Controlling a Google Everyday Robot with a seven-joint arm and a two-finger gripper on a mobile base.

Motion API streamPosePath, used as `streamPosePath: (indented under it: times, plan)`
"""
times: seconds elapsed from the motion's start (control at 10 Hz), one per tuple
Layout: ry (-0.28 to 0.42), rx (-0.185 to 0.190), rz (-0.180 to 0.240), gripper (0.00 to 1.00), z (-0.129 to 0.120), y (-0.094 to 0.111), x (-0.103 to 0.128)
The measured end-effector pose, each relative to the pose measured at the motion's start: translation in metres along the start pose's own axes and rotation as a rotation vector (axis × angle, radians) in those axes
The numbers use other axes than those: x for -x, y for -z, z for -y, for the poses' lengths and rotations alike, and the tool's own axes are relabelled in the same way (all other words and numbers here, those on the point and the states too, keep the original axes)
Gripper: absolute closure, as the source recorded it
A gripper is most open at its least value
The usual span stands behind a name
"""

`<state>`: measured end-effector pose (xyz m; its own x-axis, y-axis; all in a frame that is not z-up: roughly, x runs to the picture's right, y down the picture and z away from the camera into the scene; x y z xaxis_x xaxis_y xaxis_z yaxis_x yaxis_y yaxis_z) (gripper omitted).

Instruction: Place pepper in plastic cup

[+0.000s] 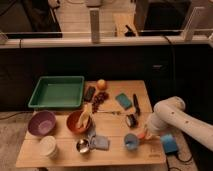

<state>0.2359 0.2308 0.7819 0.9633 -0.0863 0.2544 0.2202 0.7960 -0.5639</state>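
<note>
One pepper (142, 134) seemingly pinched by fingers (147, 130); gripper (144, 133) just beside plastic cup (131, 142).

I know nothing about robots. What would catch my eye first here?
The bulky white arm reaches in from the right, its gripper low over the front right of the table, right by the orange pepper and next to the blue cup. Next comes the green tray at the back left, with a purple bowl in front of it.
</note>
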Motion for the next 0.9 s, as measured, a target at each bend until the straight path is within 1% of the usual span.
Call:
streamPosePath:
  times: [0.2,0.3,0.5,0.6,0.7,0.9]
  plan:
    - [-0.009,-0.011,-0.002,1.0,0.002,0.007,-0.001]
    - [-0.018,-0.021,0.001,1.0,0.006,0.016,-0.001]
    - [-0.026,-0.019,0.013,1.0,0.009,0.026,0.001]
    - [-0.022,-0.019,0.019,1.0,0.01,0.029,0.005]
    - [-0.017,-0.022,0.034,1.0,0.012,0.035,0.013]
    - [0.001,-0.019,0.043,1.0,0.013,0.042,0.028]
